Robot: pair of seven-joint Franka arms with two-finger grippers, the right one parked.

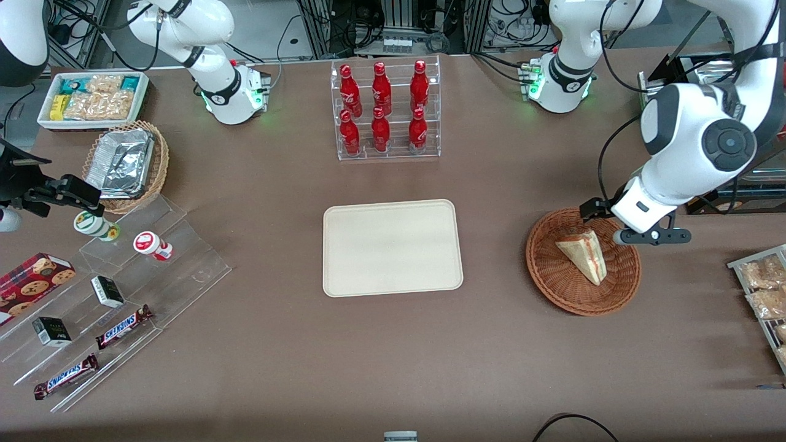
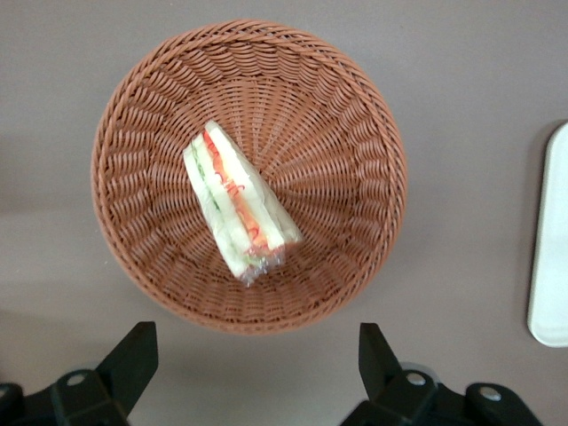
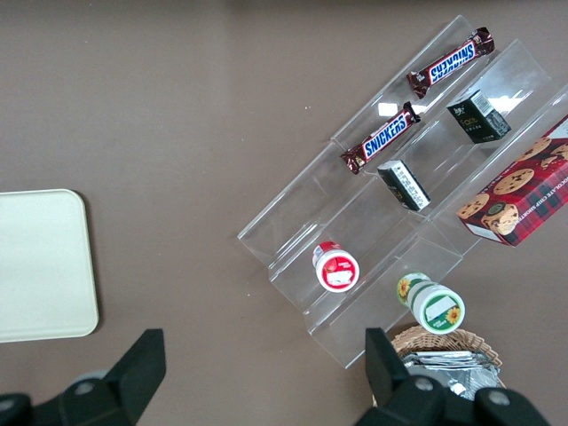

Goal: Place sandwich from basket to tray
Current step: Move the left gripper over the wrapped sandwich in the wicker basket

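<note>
- The claw [image 2: 257, 355] hangs above the basket's [image 2: 355, 115] rim, its two black fingers [image 2: 133, 359] spread wide apart and holding nothing.
- The sandwich [image 2: 238, 209] lies in the middle of the basket, below the claw and touching neither finger, its red, orange and green filling edge facing up.
- The basket [image 1: 552, 279] sits on the brown surface [image 1: 276, 344] under the claw.
- The tray [image 1: 392, 247] lies flat, well apart from the claw, in the middle of the surface.
</note>
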